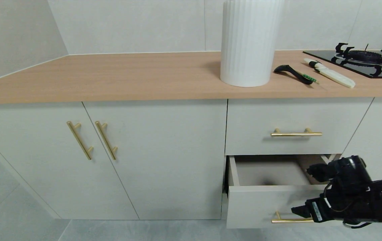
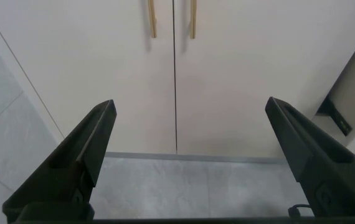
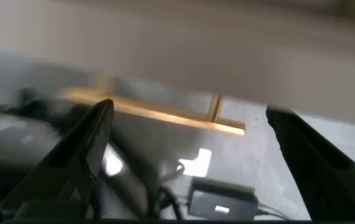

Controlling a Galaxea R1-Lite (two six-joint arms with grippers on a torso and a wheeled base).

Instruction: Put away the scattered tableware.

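Note:
On the wooden counter (image 1: 127, 77) lie a black-handled utensil with a green part (image 1: 295, 73) and a white knife (image 1: 330, 77), right of a tall white ribbed container (image 1: 247, 43). Below them the lower drawer (image 1: 261, 204) is pulled out, and its inside looks bare. My right gripper (image 1: 301, 191) is open in front of the drawer front, just above its gold handle (image 1: 288, 220). In the right wrist view the gripper (image 3: 189, 111) frames that handle (image 3: 165, 115) without touching it. My left gripper (image 2: 190, 109) is open and holds nothing, low before the cabinet doors (image 2: 177, 74).
A black gas hob (image 1: 362, 58) sits at the counter's far right. The upper drawer (image 1: 295, 134) is closed. Two cabinet doors with gold handles (image 1: 92, 139) stand to the left. The open drawer's side (image 2: 352, 87) shows beside the doors; grey floor tiles (image 2: 184, 186) lie below.

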